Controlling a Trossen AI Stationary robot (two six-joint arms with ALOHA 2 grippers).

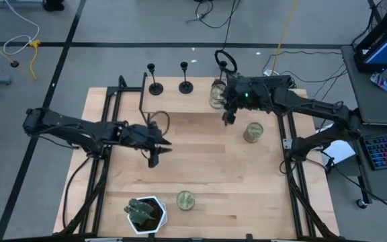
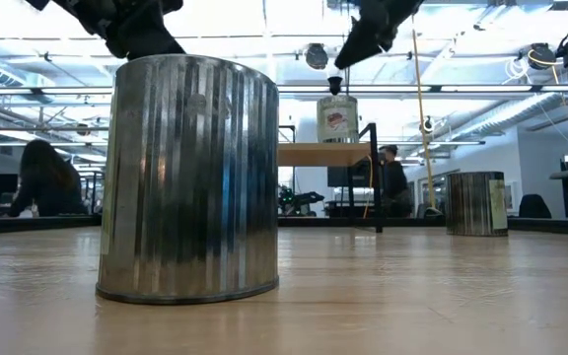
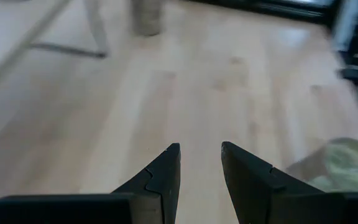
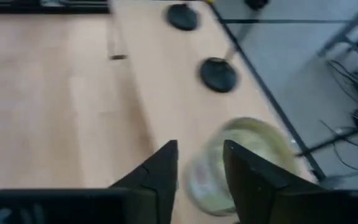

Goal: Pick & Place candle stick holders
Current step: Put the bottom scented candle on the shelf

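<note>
Three black disc-based candle stick holders point(image 1: 156, 87) point(image 1: 186, 85) stood on raised wood shelf point(image 1: 200, 154). Left gripper point(image 3: 200, 163) & right gripper point(image 4: 199, 160) slightly parted, empty; ribbed tin point(image 2: 188, 177) near.

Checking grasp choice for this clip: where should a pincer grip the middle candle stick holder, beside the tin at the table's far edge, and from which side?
Grip the thin stem of the middle candle stick holder, probably from above: it stands upright on its flat disc base, open floor lies behind it, and the tin stands close on one side. The right pincer is nearer; the left pincer is mid-table.
</note>
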